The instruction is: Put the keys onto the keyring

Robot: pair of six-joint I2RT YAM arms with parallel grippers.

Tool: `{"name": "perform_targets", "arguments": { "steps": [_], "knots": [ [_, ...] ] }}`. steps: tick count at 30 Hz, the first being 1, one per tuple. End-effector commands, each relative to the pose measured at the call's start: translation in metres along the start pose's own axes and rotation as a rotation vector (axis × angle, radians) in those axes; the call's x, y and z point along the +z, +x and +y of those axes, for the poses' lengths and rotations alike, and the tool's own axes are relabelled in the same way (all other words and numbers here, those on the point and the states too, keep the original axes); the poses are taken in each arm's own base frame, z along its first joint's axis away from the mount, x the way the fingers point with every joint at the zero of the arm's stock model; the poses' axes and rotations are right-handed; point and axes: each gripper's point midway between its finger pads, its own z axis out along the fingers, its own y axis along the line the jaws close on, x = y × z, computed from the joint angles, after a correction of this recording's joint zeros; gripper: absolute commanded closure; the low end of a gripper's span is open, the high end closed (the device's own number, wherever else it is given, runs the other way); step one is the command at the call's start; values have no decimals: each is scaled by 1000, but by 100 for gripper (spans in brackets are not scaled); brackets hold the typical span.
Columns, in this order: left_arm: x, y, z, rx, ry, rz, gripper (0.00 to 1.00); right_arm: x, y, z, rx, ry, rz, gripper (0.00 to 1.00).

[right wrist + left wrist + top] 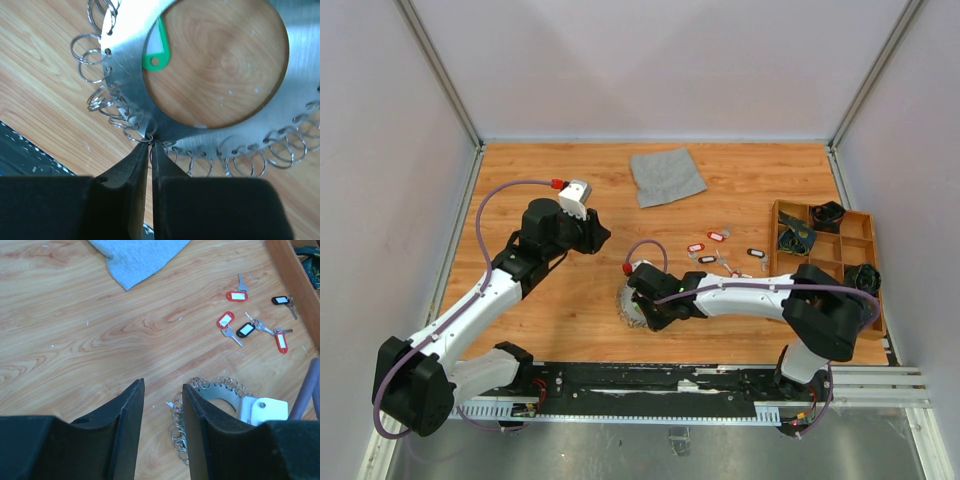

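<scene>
Top view: the keyring lies flat on the wooden table, low centre of the frame. The right gripper sits at its right edge. The left gripper is left of centre, well apart from the ring.

Right wrist view: the keyring fills the upper frame, with bare table showing through its wide central hole. A fringe of small split rings hangs through holes along the rim. The right gripper's fingers are drawn together to a thin slit. Their tips meet on one split ring at the ring's lower-left rim, so it reads as nipped on it. A green tag lies at the upper-left edge of the hole. Cannot tell whether it is hooked to anything.

Left wrist view: the left gripper's fingers stand clearly apart, with only table between them. Part of the keyring shows at lower centre-right.

The keys lie loose on the table in the upper right, as a small scatter with red and black tags. They are well apart from the keyring.

The grey cloth is at top centre. The wooden tray is at the right of the top view, with black parts in its compartments.
</scene>
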Motion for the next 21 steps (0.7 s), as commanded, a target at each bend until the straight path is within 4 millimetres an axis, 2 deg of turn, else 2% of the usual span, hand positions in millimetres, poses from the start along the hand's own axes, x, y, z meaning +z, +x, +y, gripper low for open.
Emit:
{"name": "perform_targets", "arguments": {
  "steps": [1, 6, 12, 15, 18, 21],
  "knots": [
    [-6, -25, -1, 18, 0, -74, 58, -15, 25, -24, -66, 97, 60, 93],
    [-6, -25, -1, 17, -2, -74, 58, -26, 34, -41, -161, 136, 72, 93],
    [-6, -25, -1, 18, -3, -75, 58, -37, 47, -76, -265, 241, 113, 90],
    [-6, -25, -1, 17, -2, -74, 58, -44, 45, -89, -264, 287, 116, 89],
    [-6, -25, -1, 17, -2, -74, 58, -49, 31, -86, -231, 276, 56, 85],
    [-6, -25, -1, 18, -2, -74, 58, -55, 16, -74, -181, 230, -27, 79]
  ]
}}
